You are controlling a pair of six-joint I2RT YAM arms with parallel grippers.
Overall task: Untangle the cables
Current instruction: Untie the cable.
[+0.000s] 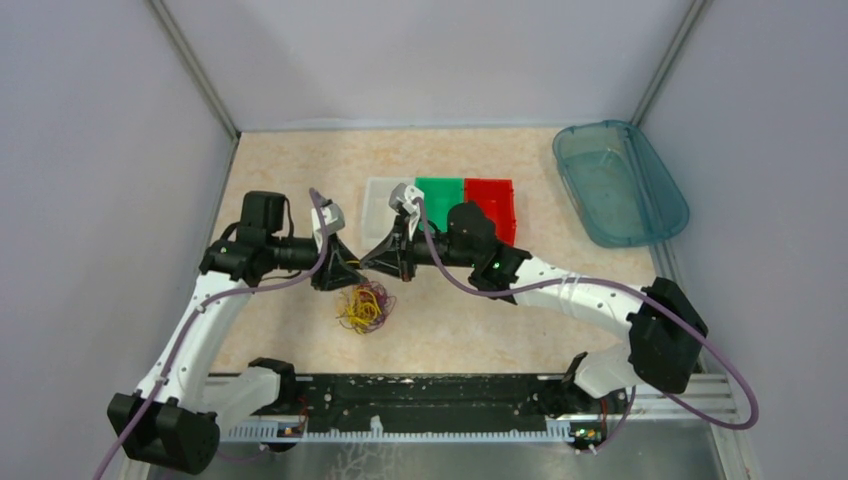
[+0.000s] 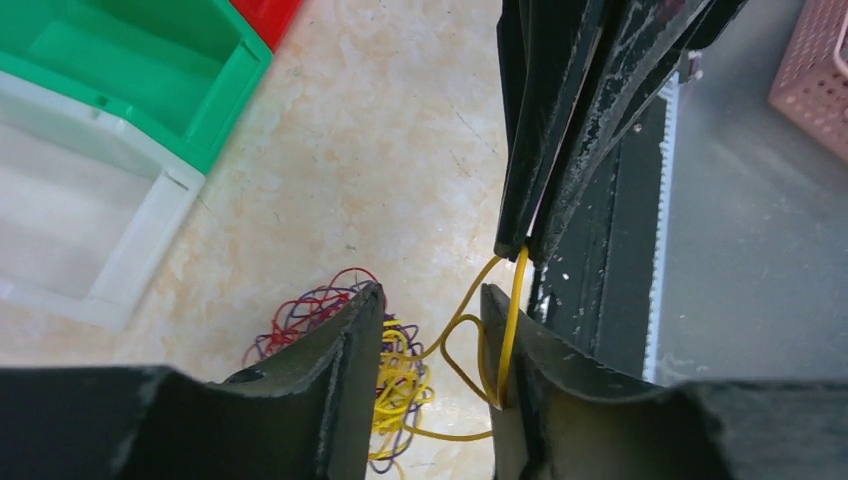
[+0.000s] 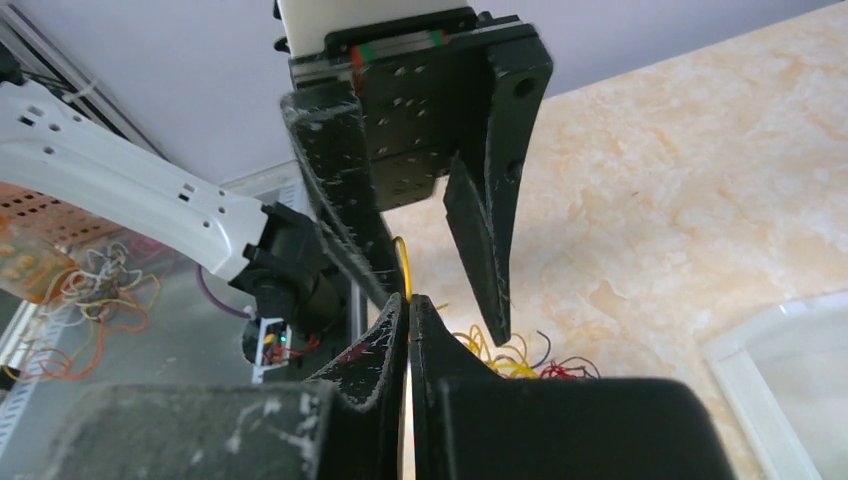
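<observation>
Facing each other well above the cables [image 1: 365, 307], your left gripper [image 1: 345, 270] and right gripper [image 1: 375, 262] meet tip to tip.
From above, you see a beige marbled table [image 1: 470, 330] between plain grey walls, with a white bin [image 1: 378, 205], green bin [image 1: 440, 190] and red bin [image 1: 495, 200] in a row at the back and a teal tub [image 1: 640, 200] far right. The cables lie on the table as one curly knot of yellow, red and dark purple. Your left wrist view shows that gripper's jaws parted, with a yellow wire [image 2: 517, 300] running up along one finger. Your right wrist view shows the right jaws pinched flat on that wire.
</observation>
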